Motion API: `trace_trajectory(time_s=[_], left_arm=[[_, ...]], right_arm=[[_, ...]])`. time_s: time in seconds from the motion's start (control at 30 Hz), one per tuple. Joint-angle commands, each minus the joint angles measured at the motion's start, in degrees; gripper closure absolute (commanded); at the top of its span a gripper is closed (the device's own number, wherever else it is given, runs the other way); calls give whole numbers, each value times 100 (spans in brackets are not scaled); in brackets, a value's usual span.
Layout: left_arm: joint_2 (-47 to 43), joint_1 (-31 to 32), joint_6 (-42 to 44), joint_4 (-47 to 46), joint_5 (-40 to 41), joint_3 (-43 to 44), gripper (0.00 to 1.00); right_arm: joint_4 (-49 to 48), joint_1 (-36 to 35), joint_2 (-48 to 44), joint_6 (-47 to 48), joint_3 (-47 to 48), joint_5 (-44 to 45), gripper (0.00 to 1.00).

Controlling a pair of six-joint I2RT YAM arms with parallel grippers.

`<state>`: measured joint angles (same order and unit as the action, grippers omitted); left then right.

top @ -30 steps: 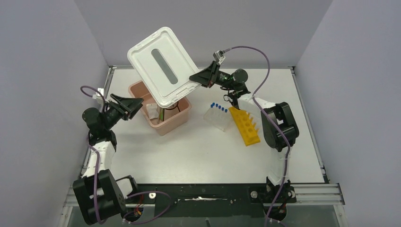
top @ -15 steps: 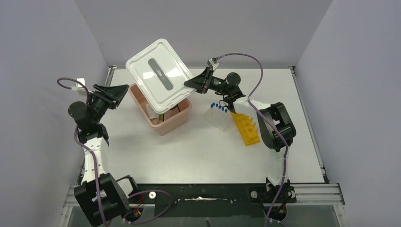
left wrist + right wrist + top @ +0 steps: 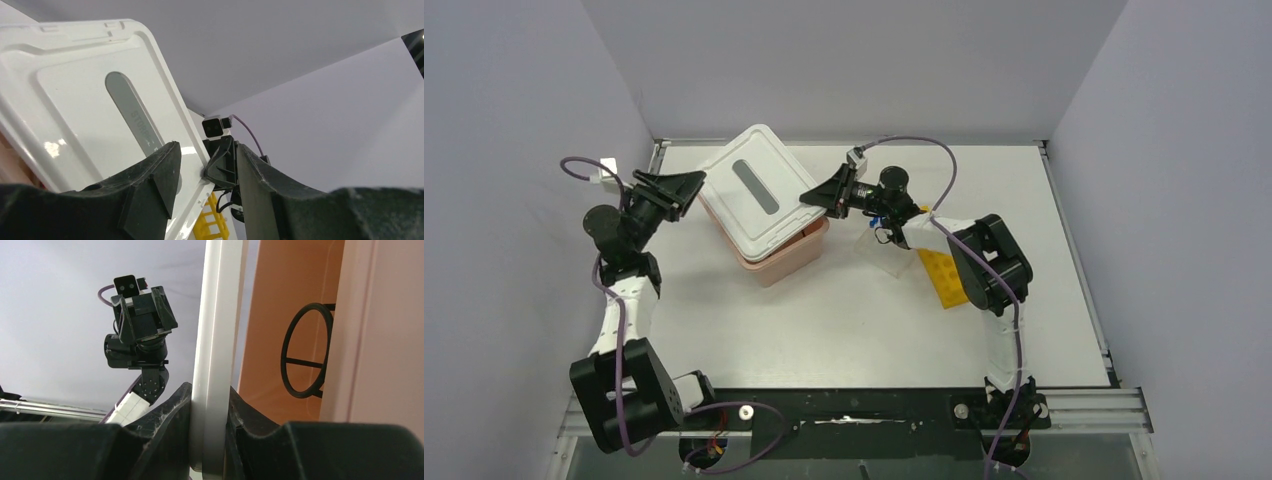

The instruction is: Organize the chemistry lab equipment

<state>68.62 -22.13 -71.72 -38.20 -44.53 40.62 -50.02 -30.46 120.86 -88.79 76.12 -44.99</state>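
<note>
Lid (image 3: pixel 754 190) over tub (image 3: pixel 786 262), held at one edge

The white lid sits skewed over the pink tub, and only the tub's near and right rim shows beneath it. I cannot tell whether the lid touches the rim. The right gripper (image 3: pixel 807 198) pinches the lid's right edge. In its wrist view both fingers (image 3: pixel 167 415) press flat against the lid's rim. The left gripper (image 3: pixel 694 187) is at the lid's left corner with its jaws partly apart. Its wrist view shows nothing between them, only the lid and the other gripper beyond.

A black wire ring (image 3: pixel 305 352) leans inside the tub against its wall. To the right of the tub, the clear rack (image 3: pixel 890 262) with blue-capped tubes (image 3: pixel 877 219) stands on the table, partly hidden by the right arm. The yellow rack (image 3: pixel 946 278) lies just beside it.
</note>
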Motion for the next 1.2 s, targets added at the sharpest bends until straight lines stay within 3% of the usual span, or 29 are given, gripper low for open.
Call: trace_trajectory(time_s=[0.0,0.17,1.17], left_arm=[[297,660,410,-26,393,336,56],[806,1136,519,86,697,641,56],[2067,1193,-241,-1206,744,495,56]], right_arm=[[-147,-69,-43,58,103,107,100],[38,-83,-63,144,92,149,100],[241,-188,-442,-2,-186,119,100]])
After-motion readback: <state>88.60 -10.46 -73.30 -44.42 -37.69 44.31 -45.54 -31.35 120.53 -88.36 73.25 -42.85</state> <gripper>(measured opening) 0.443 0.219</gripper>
